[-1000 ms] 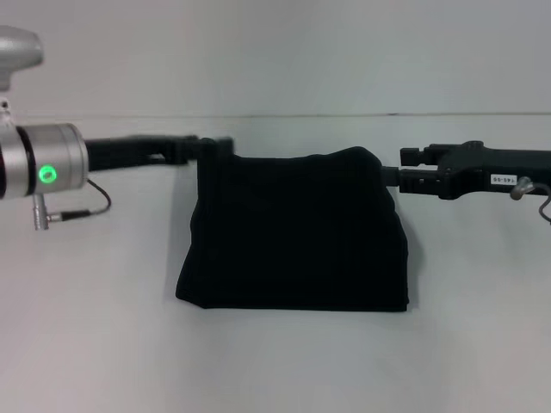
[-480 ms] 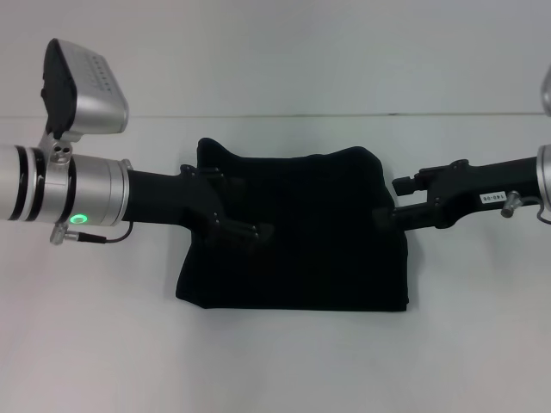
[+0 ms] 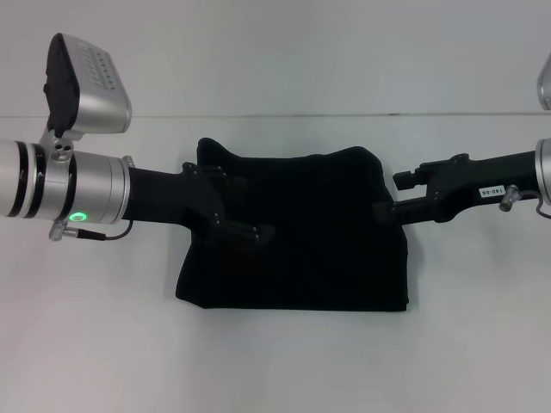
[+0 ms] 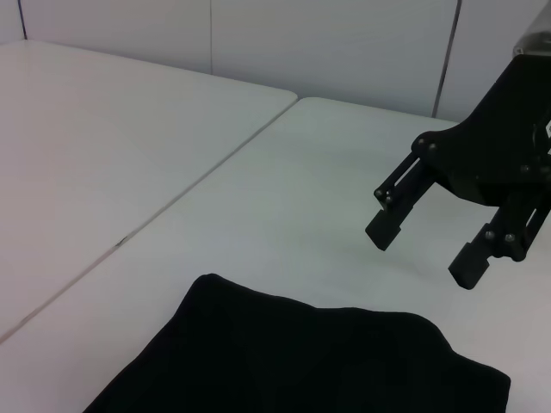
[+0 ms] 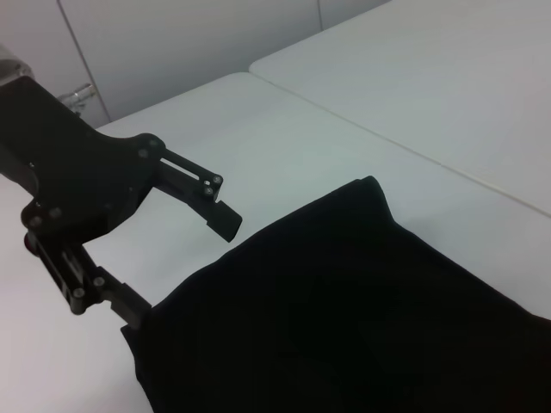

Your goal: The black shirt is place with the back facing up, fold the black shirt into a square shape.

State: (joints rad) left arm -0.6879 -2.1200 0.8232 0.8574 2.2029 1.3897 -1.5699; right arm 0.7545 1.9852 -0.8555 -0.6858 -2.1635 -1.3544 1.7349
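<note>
**Folded black shirt lies between two open grippers**

You have the black shirt (image 3: 297,232) lying folded at the middle of the white table (image 3: 284,361), as a soft, matte, roughly four-sided bundle. It is somewhat wider at its near edge than at its far edge, and its long axis runs left to right across your head view. The near edge is straight and thick, showing stacked layers; the far edge is wavy, with a small raised corner at the far left and another at the far right. No print shows on the upper face; the cloth looks plain and unbroken.

Your left gripper (image 3: 239,206) reaches in from the left over the shirt's far-left part. In the right wrist view you see the left gripper (image 5: 176,262) with its rigid black fingers spread apart, released, holding nothing; one finger is beside the shirt's edge, the other is clear above it.

Your right gripper (image 3: 383,200) comes in from the right at the shirt's far-right edge. In the left wrist view the right gripper (image 4: 426,249) hangs with fingers parted, empty, above bare table just beyond the shirt's corner.

The table is smooth, with a seam (image 4: 198,176) running across it.
</note>
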